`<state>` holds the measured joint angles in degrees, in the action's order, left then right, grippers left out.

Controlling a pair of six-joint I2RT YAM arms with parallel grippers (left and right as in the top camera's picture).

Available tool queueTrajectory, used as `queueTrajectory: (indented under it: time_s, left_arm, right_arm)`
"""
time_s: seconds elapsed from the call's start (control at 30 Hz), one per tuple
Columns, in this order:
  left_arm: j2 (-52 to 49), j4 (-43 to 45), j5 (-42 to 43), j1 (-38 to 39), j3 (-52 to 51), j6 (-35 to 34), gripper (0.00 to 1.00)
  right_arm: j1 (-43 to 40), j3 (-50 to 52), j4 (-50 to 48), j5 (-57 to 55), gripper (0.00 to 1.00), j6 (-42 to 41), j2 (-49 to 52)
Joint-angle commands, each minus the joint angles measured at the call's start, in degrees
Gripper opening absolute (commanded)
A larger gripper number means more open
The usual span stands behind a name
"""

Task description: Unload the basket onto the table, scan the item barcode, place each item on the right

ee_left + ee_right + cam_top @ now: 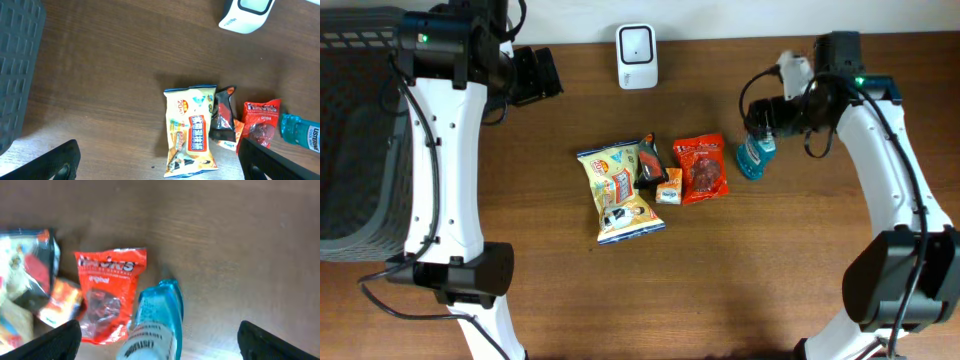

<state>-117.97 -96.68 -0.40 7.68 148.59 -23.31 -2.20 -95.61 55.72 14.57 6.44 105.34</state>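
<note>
Left gripper (533, 74): was up at the back left of the table (770, 290), between the basket and the scanner, not near any item.
Left fingers (57, 162): spread wide, one in each bottom corner of the wrist view, and honestly nothing was in them.
Right gripper (766, 116): hung over the back right of the table, right above the top end of the mouthwash bottle (756, 155).
Right fingers (282, 340): also wide apart. The bottle showed in the gap between them in the wrist view, but down on the wood, and neither finger was touching it, so no grip.
Mouthwash bottle, location: blue, lay on its side on the table just to the right of the red bag (702, 168). Couldn't tell if the two actually touched.
Barcode scanner (637, 55): white unit, sat at the back edge in the middle, well apart from the bottle and the snack pile.
Snack pile: middle of the table, all bunched up together.
Yellow chip bag (620, 192): biggest one, on the left side of the pile, lying flat.
Dark packet (649, 160): small, tucked against the chip bag's upper right edge.
Orange packet (669, 187): tiny, wedged between the chip bag and the red bag, just below the dark one.
Basket (355, 140): grey mesh thing along the left edge.
</note>
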Motion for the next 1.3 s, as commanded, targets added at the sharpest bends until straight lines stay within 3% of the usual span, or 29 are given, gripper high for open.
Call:
queueTrajectory:
  time_s: [0.0,0.17,0.3,0.43,0.6,0.83,1.07,1.27]
  left_arm:
    - [1.3,0.0,0.2,-0.3,0.2,0.7,0.99]
    - [1.3,0.0,0.2,-0.3,0.2,0.7,0.99]
    - [1.3,0.0,0.2,-0.3,0.2,0.7,0.99]
    - [1.3,0.0,0.2,-0.3,0.2,0.7,0.99]
    - [1.3,0.0,0.2,-0.3,0.2,0.7,0.99]
    - [1.3,0.0,0.2,-0.3,0.2,0.7,0.99]
    - [1.3,0.0,0.2,-0.3,0.2,0.7,0.99]
    - [1.3,0.0,0.2,-0.3,0.2,0.7,0.99]
  right_arm:
    - [0.3,-7.6,5.3,-1.7,0.99,-18.4,-0.2]
    - [2.5,-9.7,20.6,-12.3,0.99,-47.6,-1.0]
    - [10.6,-8.5,17.6,-23.9,0.99,-61.0,-0.5]
    - [10.9,-8.5,13.9,-24.1,0.96,-64.2,3.2]
    - [10.9,-8.5,11.6,-24.1,0.68,-64.0,6.8]
    - [10.9,-8.5,10.9,-24.3,0.44,-62.4,6.8]
    - [10.8,-8.5,10.8,-26.4,0.45,-62.4,7.7]
    - [10.8,-8.5,9.8,-23.5,0.26,-60.2,7.7]
